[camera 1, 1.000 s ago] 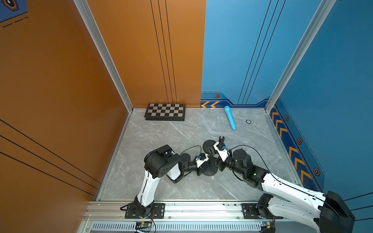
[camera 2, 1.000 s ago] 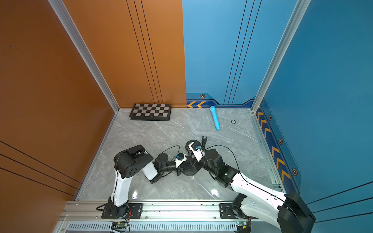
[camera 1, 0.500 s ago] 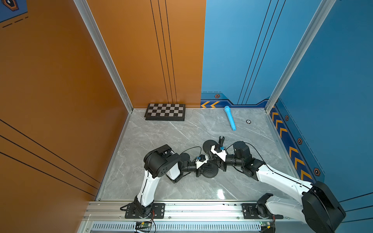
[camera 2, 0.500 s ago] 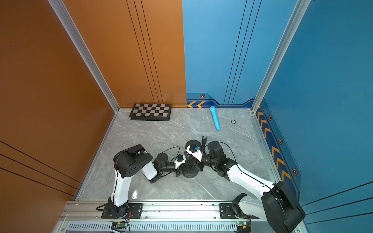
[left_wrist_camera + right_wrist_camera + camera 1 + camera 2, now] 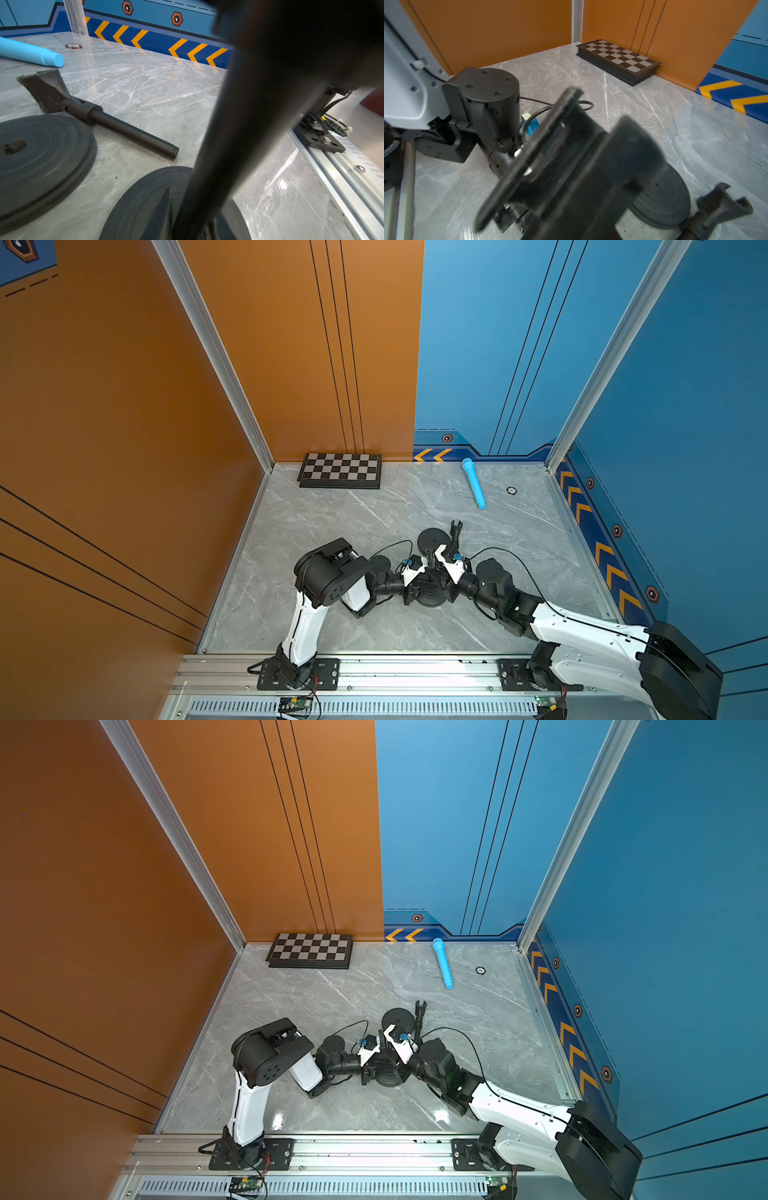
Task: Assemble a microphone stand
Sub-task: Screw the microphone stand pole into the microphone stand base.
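Folded chessboard (image 5: 340,470) at the back edge of the table (image 5: 332,522); small round token (image 5: 511,490) near its back-right corner.

The microphone (image 5: 473,483) is sky blue, both round bases (image 5: 432,537) and the clip-ended pole (image 5: 128,129) are matte black, the surface (image 5: 374,514) is grey marble veined white, the board (image 5: 340,471) is chequered black and pale grey, and the skirting (image 5: 592,531) carries orange chevrons on navy.

Lying flat mid-floor, apart from each other: two black ribbed discs, near disc (image 5: 430,601) and far disc (image 5: 431,539). Lying just right of the far disc: black pole (image 5: 454,537), forked clip (image 5: 456,525) pointing far. Lying far right, well apart: blue mic (image 5: 473,483), head pointing far.
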Robot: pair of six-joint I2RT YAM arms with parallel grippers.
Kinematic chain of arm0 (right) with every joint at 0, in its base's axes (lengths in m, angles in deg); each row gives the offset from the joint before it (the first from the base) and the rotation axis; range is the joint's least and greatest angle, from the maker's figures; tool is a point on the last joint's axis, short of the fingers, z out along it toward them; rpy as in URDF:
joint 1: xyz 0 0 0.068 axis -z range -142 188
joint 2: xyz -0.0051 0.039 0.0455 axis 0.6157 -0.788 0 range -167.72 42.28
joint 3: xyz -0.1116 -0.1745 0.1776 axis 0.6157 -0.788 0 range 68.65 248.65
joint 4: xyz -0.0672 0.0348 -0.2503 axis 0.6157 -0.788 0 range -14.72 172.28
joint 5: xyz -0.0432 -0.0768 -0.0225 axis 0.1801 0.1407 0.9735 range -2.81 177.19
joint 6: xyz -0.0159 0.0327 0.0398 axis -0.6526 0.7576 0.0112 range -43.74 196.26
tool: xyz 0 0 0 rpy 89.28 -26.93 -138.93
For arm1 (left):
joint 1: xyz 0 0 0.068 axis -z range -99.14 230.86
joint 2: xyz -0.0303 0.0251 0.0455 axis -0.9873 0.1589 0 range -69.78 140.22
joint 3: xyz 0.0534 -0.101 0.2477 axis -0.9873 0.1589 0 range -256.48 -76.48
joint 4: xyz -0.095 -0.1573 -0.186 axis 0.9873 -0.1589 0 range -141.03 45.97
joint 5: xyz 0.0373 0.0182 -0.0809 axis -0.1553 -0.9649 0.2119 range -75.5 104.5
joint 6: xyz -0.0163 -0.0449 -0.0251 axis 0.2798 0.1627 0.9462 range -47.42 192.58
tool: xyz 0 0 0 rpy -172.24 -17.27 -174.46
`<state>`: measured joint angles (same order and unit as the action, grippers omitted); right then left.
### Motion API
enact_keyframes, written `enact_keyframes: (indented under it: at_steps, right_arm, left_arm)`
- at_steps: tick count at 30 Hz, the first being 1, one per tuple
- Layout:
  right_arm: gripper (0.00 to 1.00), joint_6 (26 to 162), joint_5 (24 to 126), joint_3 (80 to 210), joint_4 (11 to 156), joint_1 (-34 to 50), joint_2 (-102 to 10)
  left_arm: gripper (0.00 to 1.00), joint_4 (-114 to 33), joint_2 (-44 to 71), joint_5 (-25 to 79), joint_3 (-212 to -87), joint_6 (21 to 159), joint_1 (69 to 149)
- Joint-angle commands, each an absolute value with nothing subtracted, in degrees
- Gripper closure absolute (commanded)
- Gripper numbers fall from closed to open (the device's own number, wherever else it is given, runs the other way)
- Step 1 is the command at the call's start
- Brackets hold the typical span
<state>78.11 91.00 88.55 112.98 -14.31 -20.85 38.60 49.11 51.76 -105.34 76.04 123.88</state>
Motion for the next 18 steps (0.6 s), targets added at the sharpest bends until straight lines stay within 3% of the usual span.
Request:
enact_keyframes:
  at_steps: [1,5,8,10,13,18]
  right_arm:
    - [1.0,92.19,116.39,86.51,113.53,-18.72,-25.7]
    - [1.0,93.25,116.36,87.65,112.65,-19.37,-26.59]
    - [1.0,91.38,112.79,88.64,109.49,-18.85,-24.04]
    - [0.9,89.63,106.9,89.95,105.83,-17.28,-22.15]
    - [0.7,84.88,94.48,93.1,98.11,-13.18,-19.48]
    - [0.54,77.63,73.21,96.74,88.55,-3.76,-14.96]
  left_arm:
    - [0.73,36.83,47.91,42.87,-105.17,75.26,126.96]
    - [0.77,36.83,47.77,40.23,-105.51,75.09,128.65]
    - [0.88,36.84,48.06,38.68,-105.05,73.63,128.45]
    - [1.0,36.83,48.89,38.4,-104.85,73.74,127.81]
    - [1.0,36.83,50.22,39.69,-104.59,72.92,126.93]
    - [1.0,36.84,50.98,42.62,-103.87,70.48,126.13]
